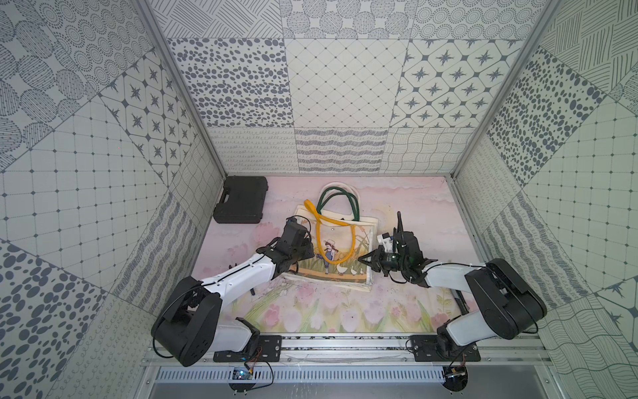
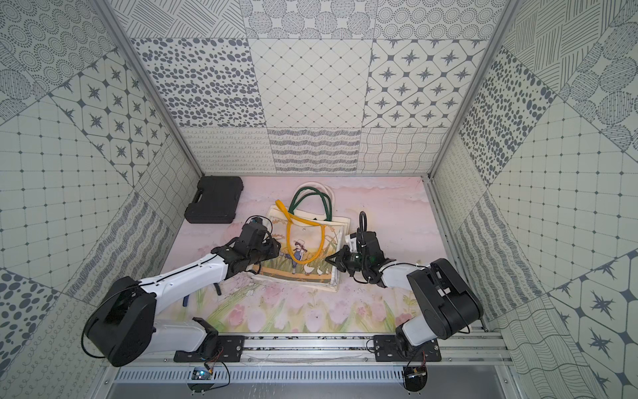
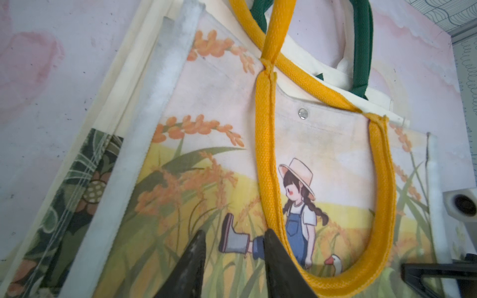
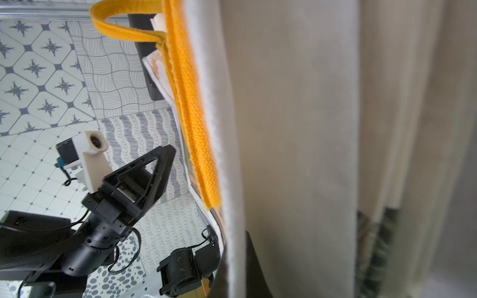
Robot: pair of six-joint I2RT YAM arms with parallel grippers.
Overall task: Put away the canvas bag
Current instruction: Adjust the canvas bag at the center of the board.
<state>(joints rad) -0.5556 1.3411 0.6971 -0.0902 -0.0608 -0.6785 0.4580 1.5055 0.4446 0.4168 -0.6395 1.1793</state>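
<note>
The canvas bag (image 1: pixel 340 241) (image 2: pixel 307 241), printed with a girl in a field and fitted with yellow handles (image 3: pixel 265 154), lies flat on top of a stack of other bags in the middle of the mat. My left gripper (image 1: pixel 309 252) (image 2: pixel 275 254) (image 3: pixel 234 232) is open over the bag's left part. Nothing sits between its fingers, and one finger is next to a yellow handle. My right gripper (image 1: pixel 361 259) (image 2: pixel 328 259) (image 4: pixel 236 258) is shut on the white hem at the bag's right edge (image 4: pixel 227 154).
A black hard case (image 1: pixel 241 198) (image 2: pixel 214 198) lies at the back left corner. Under the canvas bag are a green-handled bag (image 1: pixel 354 203) and a floral-print bag (image 3: pixel 85 191). Patterned walls enclose the mat on three sides.
</note>
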